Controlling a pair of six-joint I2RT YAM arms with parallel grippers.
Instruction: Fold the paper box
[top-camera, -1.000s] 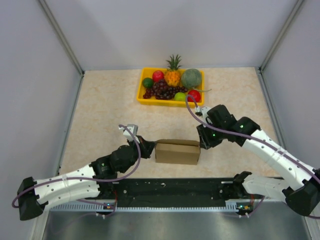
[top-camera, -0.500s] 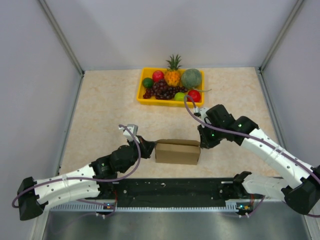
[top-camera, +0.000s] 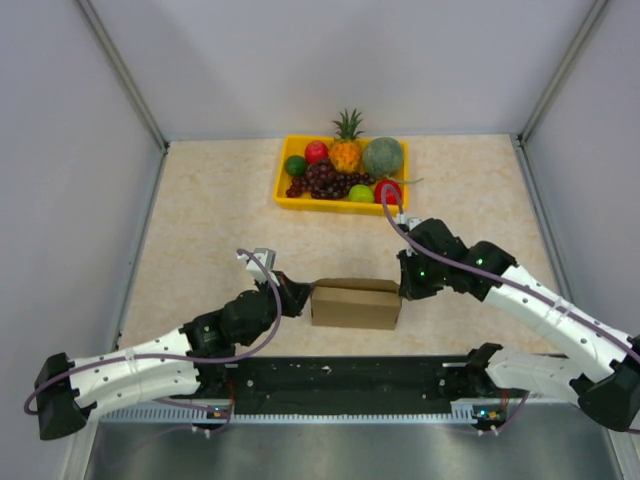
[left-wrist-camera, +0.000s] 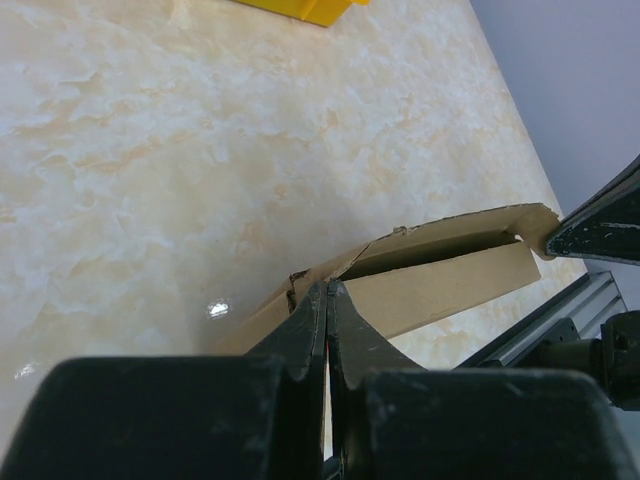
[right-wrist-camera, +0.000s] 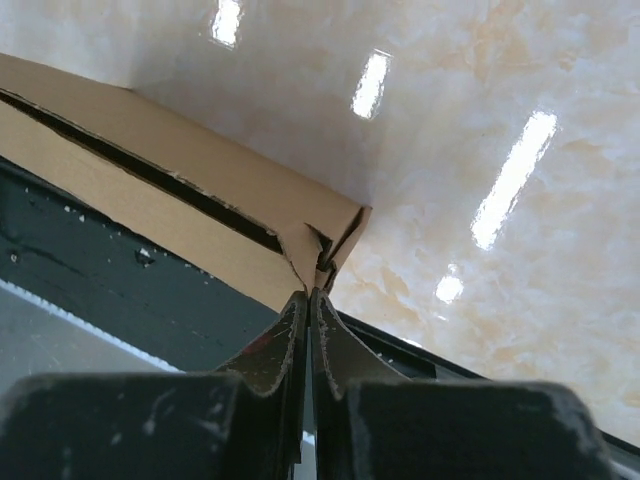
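paper box (top-camera: 355, 303) unmoved | left hand (left-wrist-camera: 327, 290) pinched closed at one end | right hand (right-wrist-camera: 308, 295) just closed at other

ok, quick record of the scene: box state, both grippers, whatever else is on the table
paper box: brown carton, folded up, lying between the two arms; lid edge slightly open
left gripper: shut, tips at the box's left end
right gripper: shut, tips at the box's right end corner
cardboard pinched: cannot tell for either
yellow fruit tray: far side of the table, apart from the box
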